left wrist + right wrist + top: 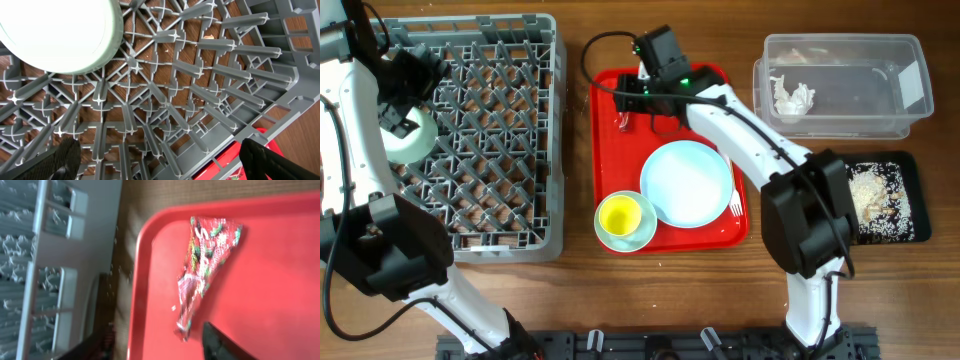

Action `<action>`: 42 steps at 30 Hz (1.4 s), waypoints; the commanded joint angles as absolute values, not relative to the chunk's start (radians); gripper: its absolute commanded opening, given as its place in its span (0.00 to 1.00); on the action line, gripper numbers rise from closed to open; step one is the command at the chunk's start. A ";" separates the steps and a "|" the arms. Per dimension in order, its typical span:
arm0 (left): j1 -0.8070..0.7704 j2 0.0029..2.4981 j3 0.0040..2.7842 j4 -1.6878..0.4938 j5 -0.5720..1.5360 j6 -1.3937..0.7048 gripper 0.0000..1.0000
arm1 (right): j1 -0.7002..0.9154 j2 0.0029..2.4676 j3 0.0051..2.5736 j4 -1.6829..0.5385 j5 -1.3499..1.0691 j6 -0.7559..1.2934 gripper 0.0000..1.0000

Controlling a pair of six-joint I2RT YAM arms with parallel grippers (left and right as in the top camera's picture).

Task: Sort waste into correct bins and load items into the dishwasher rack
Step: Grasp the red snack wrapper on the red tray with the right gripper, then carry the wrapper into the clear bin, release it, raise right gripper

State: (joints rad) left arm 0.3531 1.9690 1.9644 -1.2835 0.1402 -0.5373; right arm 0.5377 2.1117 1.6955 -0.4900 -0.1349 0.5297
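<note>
One bowl sits in the rack by its left edge. The left gripper hovers near it, spread wide and empty. On the red tray are one plate, one fork, and a second bowl holding the cup. The right gripper, half open, straddles the wrapper at the far-left corner. The tub holds the tissue, the black tray the crumbs.

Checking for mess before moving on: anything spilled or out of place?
The small red snack wrapper lies crumpled in a corner of the large red plastic tray, not binned. Beside it, whitish specks dot the wooden table, possibly stray crumbs.
</note>
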 commanded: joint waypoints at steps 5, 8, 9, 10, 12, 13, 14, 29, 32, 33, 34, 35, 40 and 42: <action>0.356 1.938 1.964 -1.283 0.148 -0.548 1.00 | 0.547 2.219 1.732 -0.421 0.045 0.647 0.54; 0.356 1.938 1.964 -1.284 0.148 -0.548 1.00 | 0.547 2.268 1.732 -0.418 0.041 0.700 0.56; 0.356 1.938 1.964 -1.284 0.148 -0.548 1.00 | 0.547 2.284 1.732 -0.410 0.026 0.699 0.57; 0.356 1.938 1.964 -1.284 0.148 -0.548 1.00 | 0.547 2.288 1.732 -0.408 0.015 0.700 0.57; 0.356 1.938 1.964 -1.284 0.148 -0.548 1.00 | 0.547 2.301 1.731 -0.404 -0.001 0.703 0.56; 0.356 1.938 1.964 -1.284 0.148 -0.548 1.00 | 0.547 2.305 1.726 -0.404 0.000 0.717 0.56; 0.356 1.938 1.964 -1.284 0.148 -0.548 1.00 | 0.548 2.308 1.726 -0.404 -0.001 0.718 0.56; 0.356 1.938 1.964 -1.284 0.148 -0.547 1.00 | 0.564 2.384 1.733 -0.407 0.007 0.724 0.05; 0.356 1.938 1.964 -1.284 0.148 -0.548 1.00 | 0.551 2.360 1.758 -0.427 0.007 0.725 0.05; 0.356 1.938 1.964 -1.284 0.148 -0.548 1.00 | 0.537 2.330 1.777 -0.446 0.008 0.720 0.05; 0.356 1.938 1.964 -1.284 0.148 -0.548 1.00 | 0.526 2.308 1.790 -0.460 0.012 0.713 0.05; 0.356 1.938 1.964 -1.284 0.148 -0.548 1.00 | 0.505 2.267 1.811 -0.491 0.034 0.709 0.04; 0.356 1.938 1.964 -1.284 0.148 -0.548 1.00 | 0.338 1.987 1.830 -0.696 0.270 0.708 0.04; 0.356 1.938 1.964 -1.284 0.148 -0.548 1.00 | 0.264 1.932 1.830 -0.753 0.323 0.710 0.04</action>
